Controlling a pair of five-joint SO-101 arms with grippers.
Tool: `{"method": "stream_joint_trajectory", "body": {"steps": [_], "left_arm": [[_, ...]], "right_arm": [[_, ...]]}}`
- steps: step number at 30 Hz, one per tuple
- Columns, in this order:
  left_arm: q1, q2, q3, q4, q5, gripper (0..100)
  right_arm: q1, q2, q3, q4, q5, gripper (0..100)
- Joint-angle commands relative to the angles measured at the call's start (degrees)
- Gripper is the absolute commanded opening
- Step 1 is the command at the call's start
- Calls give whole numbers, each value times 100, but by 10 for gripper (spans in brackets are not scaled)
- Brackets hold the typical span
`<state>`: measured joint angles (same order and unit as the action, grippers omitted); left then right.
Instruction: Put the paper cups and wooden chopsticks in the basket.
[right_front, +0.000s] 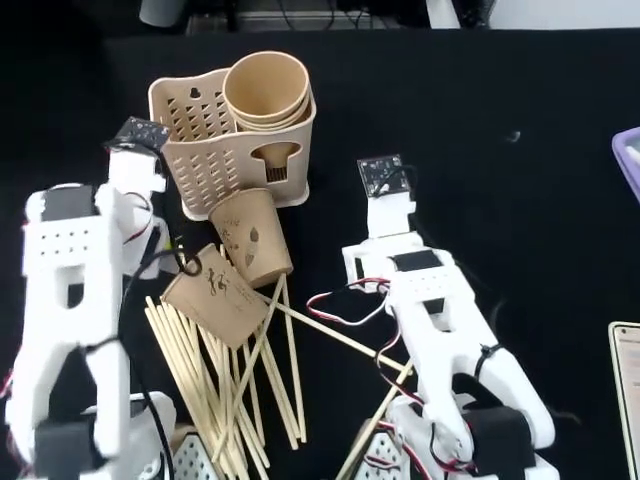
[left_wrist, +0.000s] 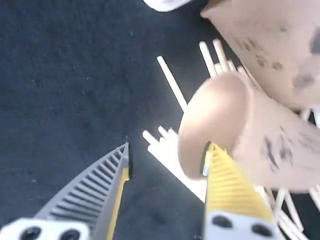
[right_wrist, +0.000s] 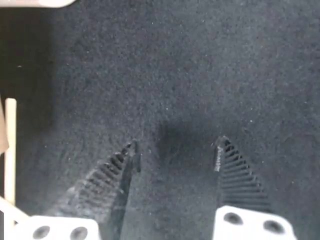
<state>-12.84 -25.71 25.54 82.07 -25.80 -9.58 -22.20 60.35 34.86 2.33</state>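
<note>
Sizing up grasp: left fingers (left_wrist: 227, 185) spread, holding nothing, one tip at mouth rim of lying paper cup (left_wrist: 255, 145), other out over bare tabletop (left_wrist: 60, 75). Second cup (left_wrist: 275, 45) lies just beyond. Both rest on scattered wooden chopsticks (right_front: 230, 390), beside basket (right_front: 215, 170) holding stacked cups (right_front: 265, 90). Cup likely light, thin-walled, crushable (squeeze gently). Rim stiffest, so pinch wall there, one finger inside. Chopsticks stiff, thin, apt to roll; take mid-length. Right fingers (right_wrist: 240, 180) spread, empty, over tabletop.
</note>
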Motion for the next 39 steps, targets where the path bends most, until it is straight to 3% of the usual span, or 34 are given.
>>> {"method": "stream_joint_trajectory", "body": {"steps": [1, 8, 14, 17, 28, 39], "left_arm": [[92, -853, -224, 264, -492, 245], [426, -1363, 734, 220, -1512, 245], [462, -1345, 1314, -1196, -1319, 249], [505, -1336, 1429, -1371, -1319, 250], [1323, -1380, 1719, -1011, -1319, 250], [1789, -1407, 1138, 193, -1319, 246]], "right_arm": [[132, 22, -242, -105, -44, 240], [123, 48, -242, -97, -44, 240], [123, 48, -224, -70, -44, 240], [123, 48, -215, -70, -44, 240], [123, 48, -215, -70, -44, 240], [123, 48, -224, -70, -44, 240]]}}
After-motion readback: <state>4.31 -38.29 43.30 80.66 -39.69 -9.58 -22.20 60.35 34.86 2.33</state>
